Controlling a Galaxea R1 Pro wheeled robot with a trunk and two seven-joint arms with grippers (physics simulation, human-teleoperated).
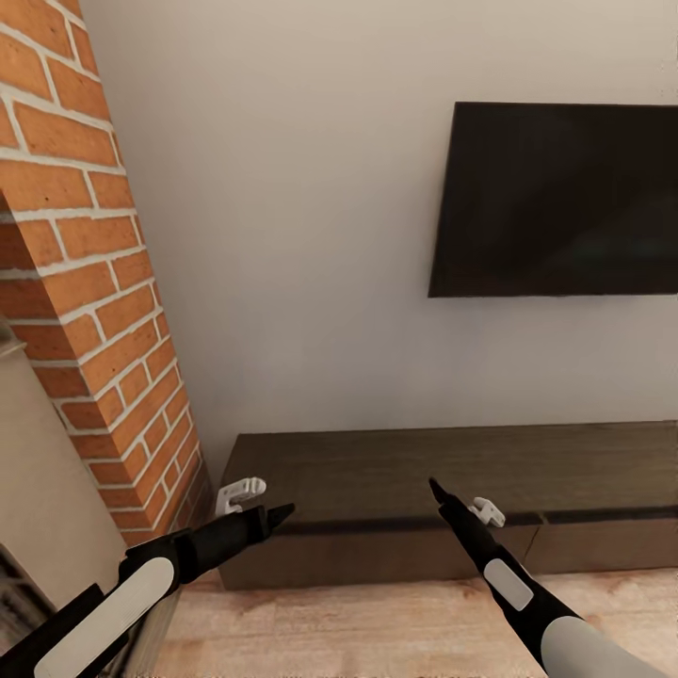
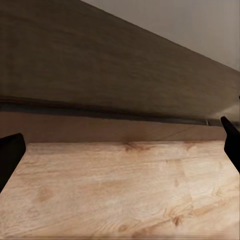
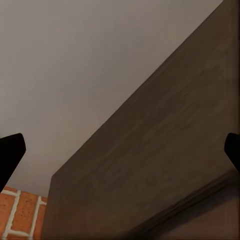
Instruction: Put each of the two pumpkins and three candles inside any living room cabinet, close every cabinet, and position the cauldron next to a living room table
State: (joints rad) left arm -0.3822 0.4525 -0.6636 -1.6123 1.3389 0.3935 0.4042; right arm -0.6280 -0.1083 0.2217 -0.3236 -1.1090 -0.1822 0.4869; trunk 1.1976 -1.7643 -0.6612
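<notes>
Two sets of empty, wide-spread fingers (image 1: 252, 504) (image 1: 461, 501) before the shut cabinet (image 1: 395, 471) — brick column (image 1: 94, 282) left, TV (image 1: 556, 198) above.

A home living room, rendered in a simulator. Shown by a flat black wall-mounted television screen (image 1: 557, 200) on a plain off-white plaster wall (image 1: 282, 235), with a long low dark brown wooden cabinet (image 1: 452, 471) set against that wall below the screen, drawer fronts handleless. Beside the cabinet's left end, a red-orange brick chimney column with pale mortar (image 1: 89, 273). Underfoot, light honey-coloured wooden plank flooring (image 1: 377, 626) running up to the cabinet's front edge.
</notes>
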